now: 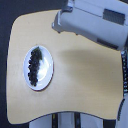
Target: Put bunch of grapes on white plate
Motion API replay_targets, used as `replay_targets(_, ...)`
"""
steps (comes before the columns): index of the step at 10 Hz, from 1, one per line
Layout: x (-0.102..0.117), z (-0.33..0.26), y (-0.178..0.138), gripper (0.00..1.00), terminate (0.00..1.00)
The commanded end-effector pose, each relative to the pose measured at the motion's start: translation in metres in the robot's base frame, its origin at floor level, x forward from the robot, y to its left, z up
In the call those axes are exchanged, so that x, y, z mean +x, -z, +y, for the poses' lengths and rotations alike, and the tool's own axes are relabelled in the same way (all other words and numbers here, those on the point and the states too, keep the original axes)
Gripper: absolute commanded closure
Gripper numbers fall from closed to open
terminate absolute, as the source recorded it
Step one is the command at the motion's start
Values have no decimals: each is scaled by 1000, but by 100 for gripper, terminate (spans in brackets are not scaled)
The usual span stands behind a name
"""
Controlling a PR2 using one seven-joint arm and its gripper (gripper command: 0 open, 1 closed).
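The bunch of grapes (34,64) is a dark purple-black cluster lying lengthwise on the white plate (46,70), toward the plate's side at the exterior view's left. The plate rests on the wooden table (80,75), left of its middle. The robot's grey arm reaches in from the top right, and its end (59,21) hangs over the table's far edge, well apart from the plate. The fingers are too blurred to make out, so I cannot tell whether the gripper is open or shut.
The light wooden table has rounded corners and a dark floor around it. The arm's bulky grey body (100,25) covers the table's upper right. A dark strip (124,75) runs along the table's edge at the exterior view's right.
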Motion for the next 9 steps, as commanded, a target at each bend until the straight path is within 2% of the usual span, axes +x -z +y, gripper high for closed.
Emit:
replay_targets(1, 2, -131, -8, 0, 0)
replay_targets(3, 2, -162, -9, 0, 0)
replay_targets(5, 12, -187, -14, 0, 0)
replay_targets(8, 19, -204, -14, 0, 0)
replay_targets(9, 15, -207, -10, 0, 100)
